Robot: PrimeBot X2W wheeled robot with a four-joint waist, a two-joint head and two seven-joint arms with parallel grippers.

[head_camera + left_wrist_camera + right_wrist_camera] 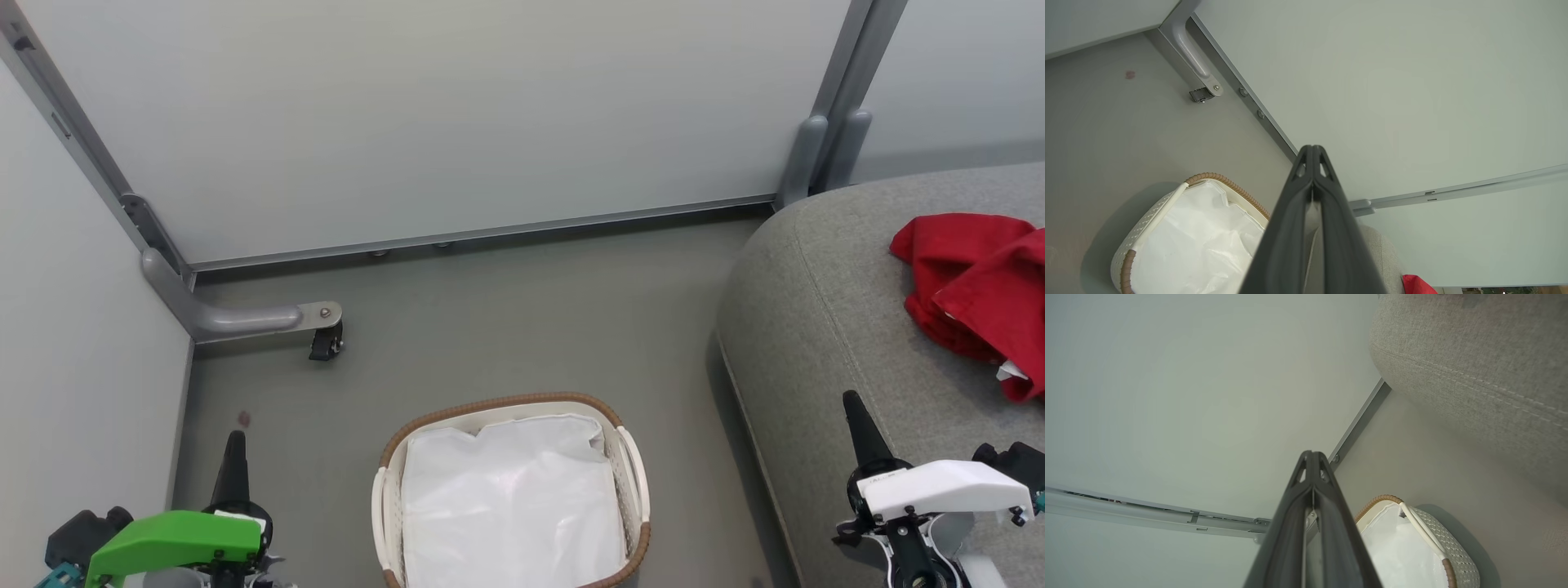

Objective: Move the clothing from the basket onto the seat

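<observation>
The red clothing (976, 290) lies bunched on the grey seat (824, 327) at the right of the head view; a corner of it (1417, 285) peeks into the left wrist view. The cream basket (633, 469) with its brown rim stands on the floor at bottom centre, showing a white liner (510, 506) inside. My left gripper (235, 441) is shut with nothing in it, left of the basket. My right gripper (851, 402) is shut and empty over the seat's front edge. In both wrist views the fingers (1312, 152) (1311, 456) are pressed together.
Pale partition panels with grey frames close off the back and left. A grey bracket with a black caster (326, 341) stands on the floor at the left. Grey floor (522, 327) lies between basket, panels and seat.
</observation>
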